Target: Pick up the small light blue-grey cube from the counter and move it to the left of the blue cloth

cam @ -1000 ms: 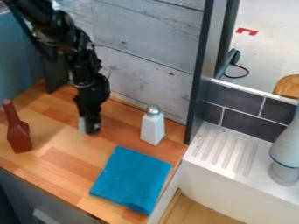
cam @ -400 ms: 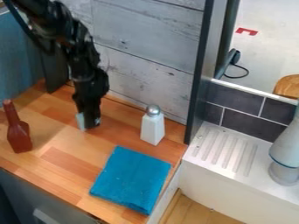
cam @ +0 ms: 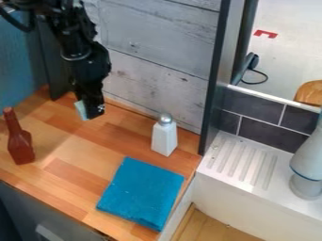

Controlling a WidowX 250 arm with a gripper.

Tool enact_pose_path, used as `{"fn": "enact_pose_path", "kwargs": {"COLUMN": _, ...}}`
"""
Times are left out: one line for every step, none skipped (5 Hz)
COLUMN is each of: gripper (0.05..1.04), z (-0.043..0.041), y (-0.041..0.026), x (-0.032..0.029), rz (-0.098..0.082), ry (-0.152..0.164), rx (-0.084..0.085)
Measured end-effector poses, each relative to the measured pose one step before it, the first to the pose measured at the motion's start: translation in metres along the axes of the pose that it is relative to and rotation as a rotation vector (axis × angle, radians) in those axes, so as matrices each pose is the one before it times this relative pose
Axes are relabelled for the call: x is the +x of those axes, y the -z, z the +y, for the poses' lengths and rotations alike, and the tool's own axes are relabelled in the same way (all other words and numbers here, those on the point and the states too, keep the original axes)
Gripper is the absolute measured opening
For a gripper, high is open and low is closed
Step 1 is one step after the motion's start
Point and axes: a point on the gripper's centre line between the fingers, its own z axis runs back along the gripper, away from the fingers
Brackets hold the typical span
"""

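Wooden counter [cam: 119,136], 1 black arm [cam: 75,42] angled down from upper left, hand [cam: 89,111] lowermost, grip unclear

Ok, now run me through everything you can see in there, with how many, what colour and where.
Bottle: one, reddish brown, upright at the counter's left
Shaker: one, white with a silver top, near the plank wall
Cloth: one, blue, flat at the counter's front right
Counter: one, wood-toned, left and centre
Plank wall: one, pale grey, behind the counter
Ridged ledge: one, white, right of the counter
Tiles: several, dark grey, behind the ledge
Rounded object: one, pale grey, right edge
Cable: one, black, upper right
Robot arm: one, black, upper left
Gripper: one, black, above the counter's back left
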Motion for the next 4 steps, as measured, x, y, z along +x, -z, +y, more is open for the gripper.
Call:
{"fn": "enact_pose_path", "kwargs": {"gripper": 0.543, "z": -0.01703, "y": -0.01042, "x": -0.02230, "rz": 0.0074, "ry": -0.0583, "rx": -0.0007}}
{"fn": "enact_pose_path", "kwargs": {"gripper": 0.543, "z": -0.01855, "y": 0.00217, "x": -0.02521, "rz": 0.0262, "ry": -0.0341, "rx": 0.0086}}
{"fn": "enact_pose_path", "kwargs": {"gripper": 0.543, "z": -0.02772, "y": 0.02141, "x": -0.01456, "rz": 0.0514, "ry": -0.0227, "rx": 0.0150}}
{"fn": "enact_pose_path", "kwargs": {"gripper": 0.543, "z": -0.01769, "y": 0.04218, "x": -0.00643, "rz": 0.0799, "ry": -0.0117, "rx": 0.0314}}
